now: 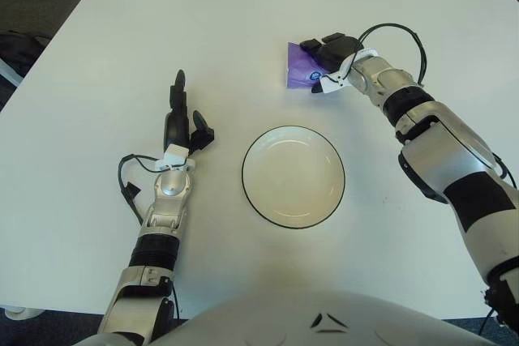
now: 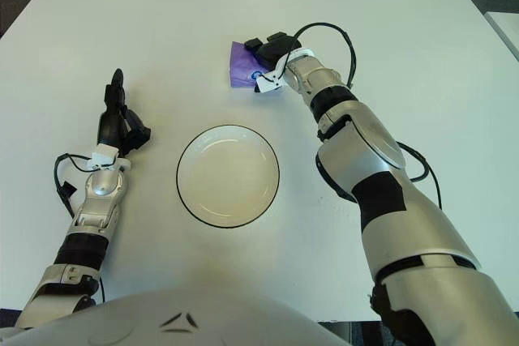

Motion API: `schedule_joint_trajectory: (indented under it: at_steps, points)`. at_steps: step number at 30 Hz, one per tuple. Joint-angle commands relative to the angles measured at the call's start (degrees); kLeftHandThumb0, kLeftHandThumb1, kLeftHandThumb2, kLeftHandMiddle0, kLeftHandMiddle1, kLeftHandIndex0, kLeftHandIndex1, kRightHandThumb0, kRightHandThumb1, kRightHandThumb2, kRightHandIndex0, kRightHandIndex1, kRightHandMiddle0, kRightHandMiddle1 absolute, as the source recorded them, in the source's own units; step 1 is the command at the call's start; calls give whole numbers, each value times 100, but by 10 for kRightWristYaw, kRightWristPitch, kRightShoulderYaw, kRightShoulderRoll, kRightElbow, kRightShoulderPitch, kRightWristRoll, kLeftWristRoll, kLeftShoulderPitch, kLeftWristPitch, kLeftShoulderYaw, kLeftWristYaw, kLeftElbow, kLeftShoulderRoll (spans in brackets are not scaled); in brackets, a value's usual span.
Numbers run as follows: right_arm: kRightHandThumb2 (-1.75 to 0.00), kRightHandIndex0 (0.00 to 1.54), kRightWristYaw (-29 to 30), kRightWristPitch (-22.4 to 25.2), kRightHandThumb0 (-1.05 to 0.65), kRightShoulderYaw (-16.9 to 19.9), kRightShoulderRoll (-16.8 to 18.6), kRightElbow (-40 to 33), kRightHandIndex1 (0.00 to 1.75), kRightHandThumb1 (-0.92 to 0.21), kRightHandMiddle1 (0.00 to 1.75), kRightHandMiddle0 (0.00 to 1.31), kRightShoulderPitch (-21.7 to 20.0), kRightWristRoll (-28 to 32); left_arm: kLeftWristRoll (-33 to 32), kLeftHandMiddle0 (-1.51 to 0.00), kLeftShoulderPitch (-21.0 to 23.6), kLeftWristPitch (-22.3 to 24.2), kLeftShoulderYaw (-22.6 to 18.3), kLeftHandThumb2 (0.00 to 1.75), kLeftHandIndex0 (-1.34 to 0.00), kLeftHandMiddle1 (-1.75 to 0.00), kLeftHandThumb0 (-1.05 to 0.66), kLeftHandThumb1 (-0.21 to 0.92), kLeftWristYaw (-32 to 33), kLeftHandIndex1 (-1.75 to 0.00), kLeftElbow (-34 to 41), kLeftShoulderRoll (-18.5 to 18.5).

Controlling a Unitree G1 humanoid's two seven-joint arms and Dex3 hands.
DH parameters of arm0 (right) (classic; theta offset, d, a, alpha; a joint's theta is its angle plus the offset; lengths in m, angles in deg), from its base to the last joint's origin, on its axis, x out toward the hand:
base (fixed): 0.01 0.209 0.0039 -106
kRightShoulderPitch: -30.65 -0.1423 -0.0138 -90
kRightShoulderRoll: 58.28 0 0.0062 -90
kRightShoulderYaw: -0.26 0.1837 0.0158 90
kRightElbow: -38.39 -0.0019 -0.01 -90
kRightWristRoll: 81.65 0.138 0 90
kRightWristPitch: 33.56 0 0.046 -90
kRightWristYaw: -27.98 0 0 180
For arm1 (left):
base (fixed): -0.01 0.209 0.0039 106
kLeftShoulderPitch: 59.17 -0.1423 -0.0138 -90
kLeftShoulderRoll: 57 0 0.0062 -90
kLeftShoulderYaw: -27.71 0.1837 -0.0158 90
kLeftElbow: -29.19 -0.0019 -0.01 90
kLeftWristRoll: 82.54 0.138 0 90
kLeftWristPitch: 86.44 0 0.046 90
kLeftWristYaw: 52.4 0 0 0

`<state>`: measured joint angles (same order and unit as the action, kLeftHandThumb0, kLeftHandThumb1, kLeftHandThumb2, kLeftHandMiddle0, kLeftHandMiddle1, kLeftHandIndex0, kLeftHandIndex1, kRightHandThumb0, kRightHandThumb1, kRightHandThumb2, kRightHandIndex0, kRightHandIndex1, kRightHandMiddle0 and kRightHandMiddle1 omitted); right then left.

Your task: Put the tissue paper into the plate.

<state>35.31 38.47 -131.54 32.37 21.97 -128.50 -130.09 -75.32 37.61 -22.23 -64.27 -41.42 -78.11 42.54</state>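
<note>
Tissue pack point(image 1: 297, 69): a purple packet, seen flat on the white table point(image 1: 97, 54), beyond the plate and apart from it.
Plate point(image 1: 293, 176): white with a dark rim, nothing in it.
Right hand point(image 1: 326, 50): laid over the packet's right edge, fingers still spread; a firm grasp cannot be confirmed.
Left hand point(image 1: 180, 123): left of the plate, fingers extended, nothing held.

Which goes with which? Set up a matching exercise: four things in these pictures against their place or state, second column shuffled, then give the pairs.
1. tissue paper
2. plate
3. left hand
4. right hand

A. table's middle, nothing in it
B. left of the plate, holding nothing
C. purple, at the table's far side
D. over the purple packet

Pairs: 1-C, 2-A, 3-B, 4-D
</note>
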Motion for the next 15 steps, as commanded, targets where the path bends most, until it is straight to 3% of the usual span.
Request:
schedule_joint_trajectory:
  at_steps: [1,3,5,7,11,15]
  points:
    - [-29,58,25,4,-82,9,12,9,151,-81,163,28,43,8,4,-2,-62,8,15,119,0,0,-88,92,2,-19,-63,32]
    - [-29,69,74,1,-75,33,16,7,162,-75,169,37,59,28,5,-2,-63,10,16,119,0,0,-88,92,3,-19,-61,32]
    - [-72,90,120,-4,-45,58,20,5,170,-50,172,65,76,48,5,-2,-64,12,16,119,0,0,-88,92,3,-18,-59,32]
    - [-90,98,137,-10,-35,72,22,5,172,-40,173,75,82,60,6,-2,-65,12,16,119,0,0,-88,92,3,-18,-58,32]
    - [-125,114,154,-31,-15,105,28,6,174,-24,174,98,96,94,6,-3,-67,11,17,119,0,-1,-88,92,6,-18,-56,33]
    - [-139,121,159,-43,-7,115,28,6,174,-17,175,107,102,103,6,-3,-68,12,17,119,0,-1,-88,92,6,-18,-56,34]
